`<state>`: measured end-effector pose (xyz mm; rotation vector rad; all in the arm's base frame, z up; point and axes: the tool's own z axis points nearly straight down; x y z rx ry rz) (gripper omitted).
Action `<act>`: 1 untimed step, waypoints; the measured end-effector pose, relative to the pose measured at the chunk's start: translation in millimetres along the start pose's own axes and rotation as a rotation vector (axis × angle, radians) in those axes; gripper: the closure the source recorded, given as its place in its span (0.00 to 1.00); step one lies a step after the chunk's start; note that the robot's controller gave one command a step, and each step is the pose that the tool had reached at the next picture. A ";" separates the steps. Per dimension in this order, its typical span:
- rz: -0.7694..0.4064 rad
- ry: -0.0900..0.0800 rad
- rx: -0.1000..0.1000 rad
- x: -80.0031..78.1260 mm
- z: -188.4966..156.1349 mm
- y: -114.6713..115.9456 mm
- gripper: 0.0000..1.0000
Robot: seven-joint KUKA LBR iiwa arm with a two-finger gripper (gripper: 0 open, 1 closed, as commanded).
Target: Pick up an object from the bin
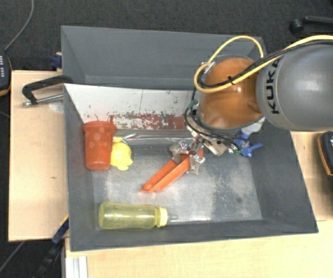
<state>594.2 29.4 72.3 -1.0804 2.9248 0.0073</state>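
My gripper (188, 156) is low in the middle of the bin, beneath the orange cover on the wrist. Its metal fingers (179, 150) stand apart, one on each side of the upper right end of an orange pair of tongs (163, 178). The tongs lie slanted on the bin floor, running down to the left from the gripper. The fingers look open around that end rather than closed on it. A blue plastic piece (248, 148) pokes out to the right, partly hidden under the arm.
A red dimpled cup (98, 145) lies on its side at the left wall with a yellow soft toy (121, 155) against it. A yellowish clear bottle (132, 216) lies along the front wall. The arm covers the back right corner.
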 end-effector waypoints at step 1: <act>0.000 0.000 0.000 0.0 0.0 0.0 1.00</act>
